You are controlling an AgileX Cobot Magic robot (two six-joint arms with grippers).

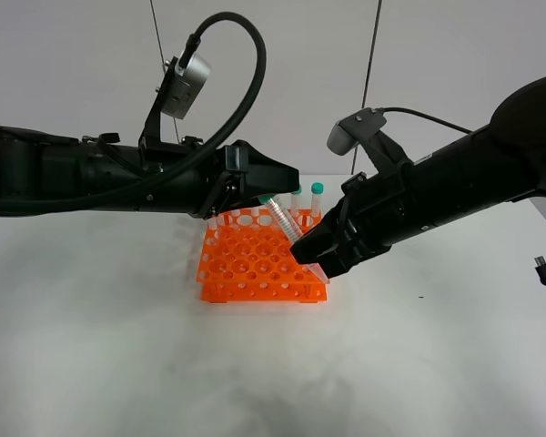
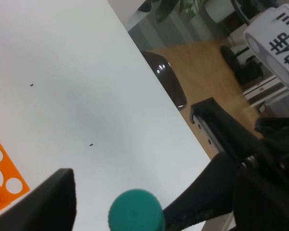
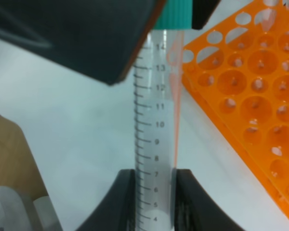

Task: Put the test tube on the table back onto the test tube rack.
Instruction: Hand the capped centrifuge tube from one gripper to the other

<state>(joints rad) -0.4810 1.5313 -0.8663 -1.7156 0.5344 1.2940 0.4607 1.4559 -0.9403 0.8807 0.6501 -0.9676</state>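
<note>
One test tube (image 1: 280, 218) hung tilted, clear of the table (image 1: 118, 364), by the far right part of the test tube rack (image 1: 255, 266). Whether it was over the holes or just beside the rack's edge could not be told. Its teal cap was uppermost and its lower part was pinched between the closed jaws of the right gripper (image 1: 309, 255). The cap sat between the widely spread jaws of the left gripper (image 1: 271, 189), which appeared to grip nothing.

The conical tip showed below the right gripper's fingers (image 3: 123, 202), and appeared near the front right edge of the rack. The tilt looked like the main risk: lowered at that slant, the tip could strike the orange grid between holes and the smooth tube could slide in the grip. If the left gripper closed off-centre on the cap while the right held firm, the tube might twist or pop free. A capped tube (image 1: 317, 189) standing in the back row could be knocked by either arm.
</note>
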